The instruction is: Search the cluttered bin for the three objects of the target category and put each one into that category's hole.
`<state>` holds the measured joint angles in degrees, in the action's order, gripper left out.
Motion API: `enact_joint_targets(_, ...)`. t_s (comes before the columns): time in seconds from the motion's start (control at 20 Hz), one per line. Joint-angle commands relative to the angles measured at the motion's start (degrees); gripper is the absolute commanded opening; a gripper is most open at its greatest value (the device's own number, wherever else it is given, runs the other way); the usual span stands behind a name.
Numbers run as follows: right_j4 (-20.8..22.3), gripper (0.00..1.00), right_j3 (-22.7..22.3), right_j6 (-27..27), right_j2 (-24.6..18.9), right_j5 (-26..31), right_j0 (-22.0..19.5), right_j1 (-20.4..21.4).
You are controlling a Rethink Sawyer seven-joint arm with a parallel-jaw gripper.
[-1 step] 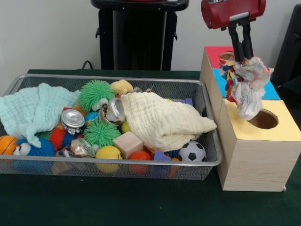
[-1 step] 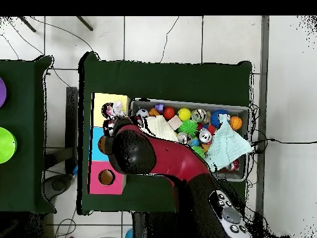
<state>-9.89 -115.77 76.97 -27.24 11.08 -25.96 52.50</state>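
Green felt table point(image 1: 141, 207), end effector point(image 1: 241, 59) gripping crumpled plastic bag

even, bright indoor light, soft shadows under the bin point(image 1: 207, 162), no glare.

the red and black arm point(image 2: 167, 158) reaches down from above, its gripper point(image 1: 241, 57) pointing down at an angle, dark fingers point(image 1: 235, 40) pinched together around a crumpled plastic bag.
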Motion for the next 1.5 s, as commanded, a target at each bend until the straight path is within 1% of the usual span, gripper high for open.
enact_joint_targets(0.05, -1.27, 0.0, -5.42, 15.69, -6.94, -6.51, -3.03, -3.98)
enact_joint_targets(0.35, -0.6, 0.0, -5.13, 15.69, -8.56, -9.14, -3.92, -6.28)
enact_joint_targets(0.7, -1.79, 0.0, -5.3, 16.67, -11.29, -9.24, -5.26, -8.93)
enact_joint_targets(0.85, -1.61, 0.0, -5.14, 16.49, -11.07, -9.6, -5.04, -9.46)
enact_joint_targets(1.1, -2.22, 0.0, -5.34, 15.91, -9.66, -7.74, -4.19, -9.42)
enact_joint_targets(1.5, -0.09, 0.0, -4.87, 16.3, -10.08, -13.33, -4.26, -10.84)
